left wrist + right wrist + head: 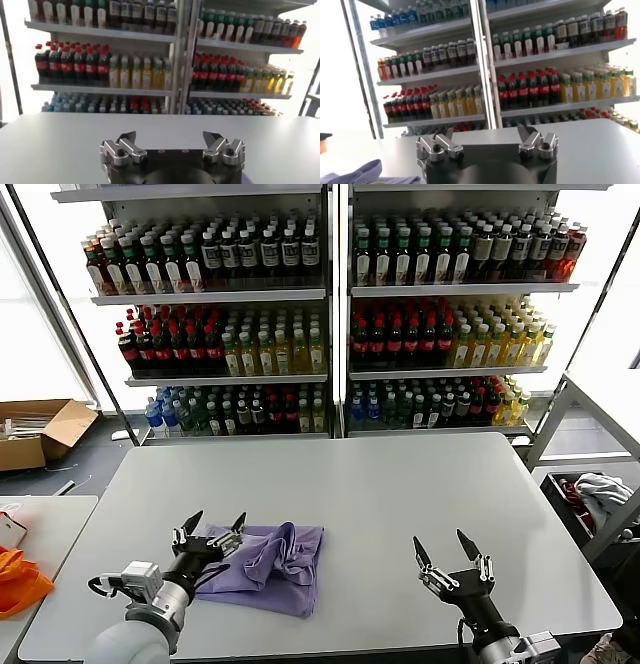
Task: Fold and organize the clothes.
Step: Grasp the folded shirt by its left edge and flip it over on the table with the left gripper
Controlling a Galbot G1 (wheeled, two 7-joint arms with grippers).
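Left gripper point(212, 526) hovers with fingers spread over the near-left end of the lavender T-shirt point(268, 566), holding nothing. That shirt lies crumpled and roughly folded near the grey table's point(400, 484) front edge, left of centre. Right gripper point(447, 552), also spread and empty, hangs well apart to the right. Bare tabletop stretches behind both. Bottle shelves point(330, 294) stand beyond; their labels are too small to read.

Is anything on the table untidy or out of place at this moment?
Yes. The lavender T-shirt lies crumpled and bunched near the table's front edge, not neatly folded. The left pincer hovers open at its edge; the right pincer is open, apart.
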